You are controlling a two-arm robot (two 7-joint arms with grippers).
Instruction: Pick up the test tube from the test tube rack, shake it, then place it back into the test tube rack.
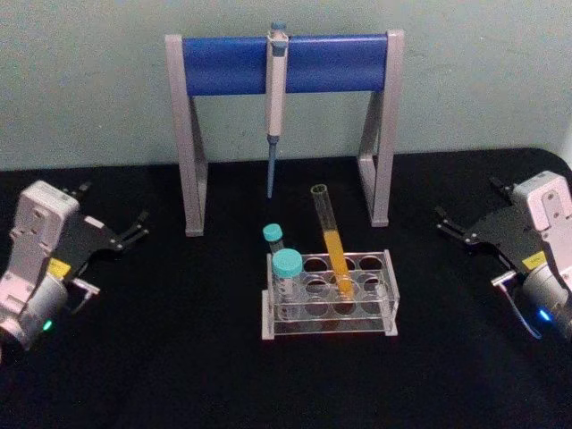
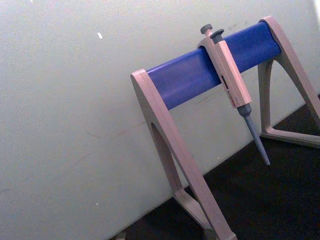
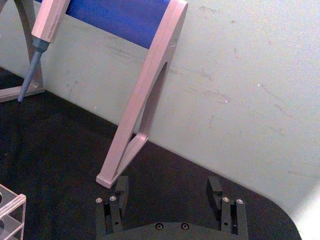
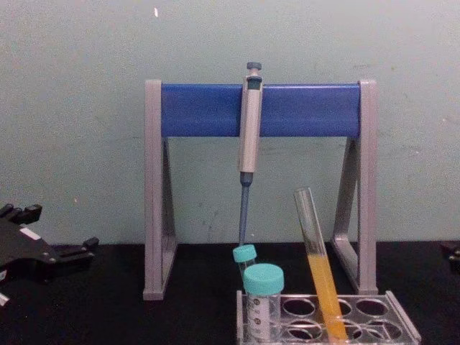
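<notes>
**Tube in rack, both hands off, pick not begun**

Test tube [image 1: 332,239] stands in the clear rack [image 1: 326,332], mid column, orange liq in its lower half. Can't tell which row. Long axis is near upright but tilted: the open mouth leans toward the robot's left and a bit back, w/ the bottom seated in the hole.

Right hand [image 1: 469,204] hovers at the right edge of the surface [image 1: 179,366], released wide, grasping nothing. The wrist cam shows the gap btwn the pads [image 3: 121,187]. Left hand [image 1: 112,207] sits far left, also released, empty.

The tube lies to the left of the right hand and to the right of the left hand. The right hand is clearly nearer, so I'd judge the right arm your natural pick.

Mind the lean: the mouth tips away from the right hand. You'd want to close on the bare glass above the liq line, match the tilt, then lift along the axis so it doesn't bind in the hole.

Two teal-capped tubes [image 1: 287,264] stand in the rack's left column, just beside the tube on the left arm's side. That's another reason to come from the right.

Behind the rack and apart from it is the grey-and-blue pipette stand [image 1: 286,63] w/ a pipette [image 1: 278,107] hanging off it. The surface is black, w/ a pale green wall [image 1: 89,89] behind.
</notes>
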